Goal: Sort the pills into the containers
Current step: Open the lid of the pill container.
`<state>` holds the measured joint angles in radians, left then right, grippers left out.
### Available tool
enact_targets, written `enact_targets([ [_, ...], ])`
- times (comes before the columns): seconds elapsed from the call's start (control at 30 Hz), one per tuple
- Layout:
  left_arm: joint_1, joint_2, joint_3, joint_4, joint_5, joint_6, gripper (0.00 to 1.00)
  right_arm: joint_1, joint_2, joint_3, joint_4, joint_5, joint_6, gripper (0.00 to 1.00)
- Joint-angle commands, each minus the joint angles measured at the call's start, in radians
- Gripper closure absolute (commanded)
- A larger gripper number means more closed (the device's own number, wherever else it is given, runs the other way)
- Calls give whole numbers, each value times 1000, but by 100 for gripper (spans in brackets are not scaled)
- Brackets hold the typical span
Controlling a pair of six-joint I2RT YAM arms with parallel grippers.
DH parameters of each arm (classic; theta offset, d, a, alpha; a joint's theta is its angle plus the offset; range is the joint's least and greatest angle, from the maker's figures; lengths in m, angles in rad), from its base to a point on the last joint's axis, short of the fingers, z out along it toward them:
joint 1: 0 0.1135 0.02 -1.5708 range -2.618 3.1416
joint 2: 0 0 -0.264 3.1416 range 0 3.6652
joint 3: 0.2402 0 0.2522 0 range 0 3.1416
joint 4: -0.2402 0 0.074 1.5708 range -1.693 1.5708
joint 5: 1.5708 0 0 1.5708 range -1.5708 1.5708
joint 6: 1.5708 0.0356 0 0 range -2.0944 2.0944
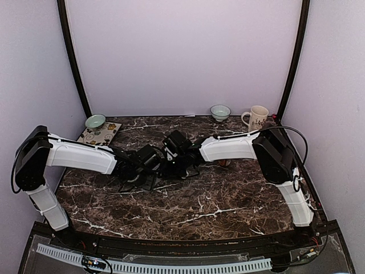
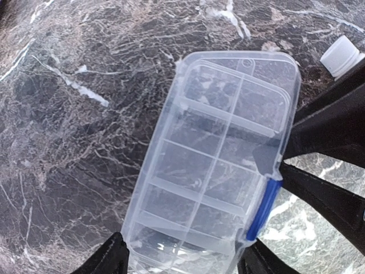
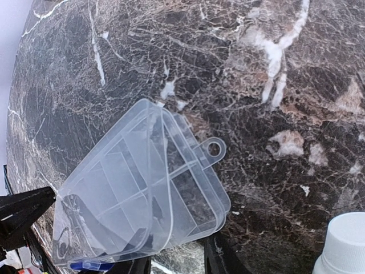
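Two hands on one clear organizer box [image 2: 219, 165], mid-surface [image 2: 85, 114], well apart from every edge.
Grips the box's near short end with the left hand [image 2: 183, 252], one finger on each long edge. Straddles the blue latch [image 2: 263, 208] edge with the right hand [image 3: 174, 260]; cannot tell whether clamped or loose. Shows open marble along the long edge opposite the latch. Has a white bottle [image 3: 342, 245] near, apart from the box. Places a mug [image 1: 256, 118] and two bowls [image 1: 220, 112] at the far edge only.
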<state>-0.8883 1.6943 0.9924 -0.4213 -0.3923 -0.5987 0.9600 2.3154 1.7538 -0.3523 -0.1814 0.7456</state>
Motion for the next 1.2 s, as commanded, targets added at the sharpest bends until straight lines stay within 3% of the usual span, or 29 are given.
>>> enact_targets([
  [0.0,-3,-13,12,-37,-57,6,33,-9,47,1,-45,37,-1,69],
  [0.77,89,-103,2,-41,-112,38,31,-10,52,-33,-70,68,-23,69],
  [1.17,166,-49,-23,10,-55,63,31,-10,49,-30,-79,75,-32,69],
])
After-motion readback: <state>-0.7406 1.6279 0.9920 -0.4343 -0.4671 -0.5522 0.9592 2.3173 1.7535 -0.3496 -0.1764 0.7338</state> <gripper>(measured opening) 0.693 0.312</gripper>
